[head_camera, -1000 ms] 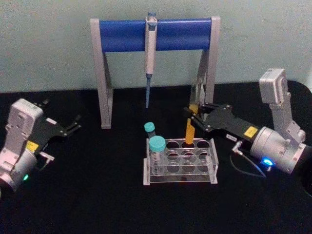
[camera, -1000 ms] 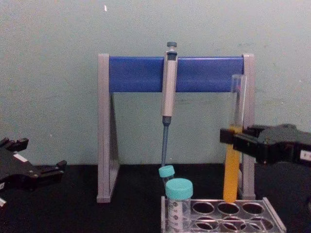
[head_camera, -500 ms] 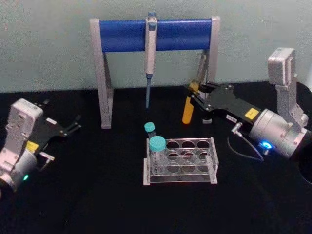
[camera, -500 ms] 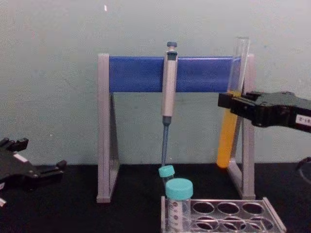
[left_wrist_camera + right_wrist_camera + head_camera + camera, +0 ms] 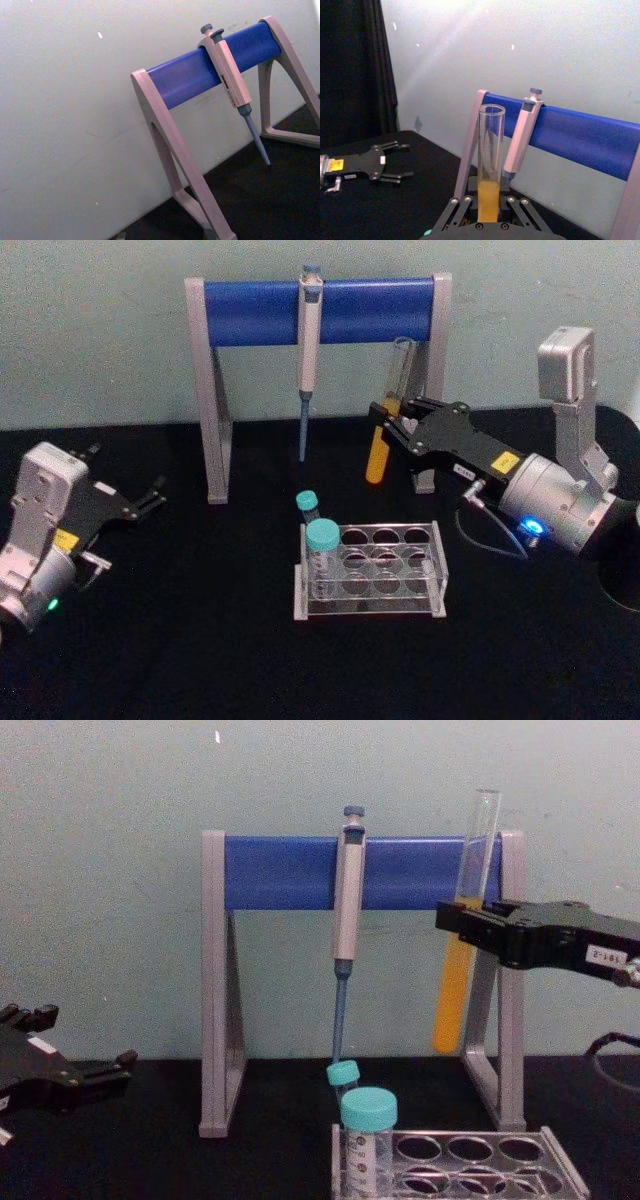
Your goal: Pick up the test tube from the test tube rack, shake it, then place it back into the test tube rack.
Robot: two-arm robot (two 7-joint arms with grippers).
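Test tube [image 5: 449, 1000] tilts in the right claw [image 5: 462, 920], its middle hidden.

The test tube [image 5: 453, 990] is showing orange-yellow liquid through clear glass; the pipette stand [image 5: 250, 312] is showing blue (grey legs)

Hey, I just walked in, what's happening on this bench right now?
The right gripper is shut on the test tube of orange-yellow liquid and holds it tilted in the air, clear of the test tube rack and near the pipette stand. Two teal-capped tubes stand at the rack's left end. The left gripper sits open and idle at the table's left side.
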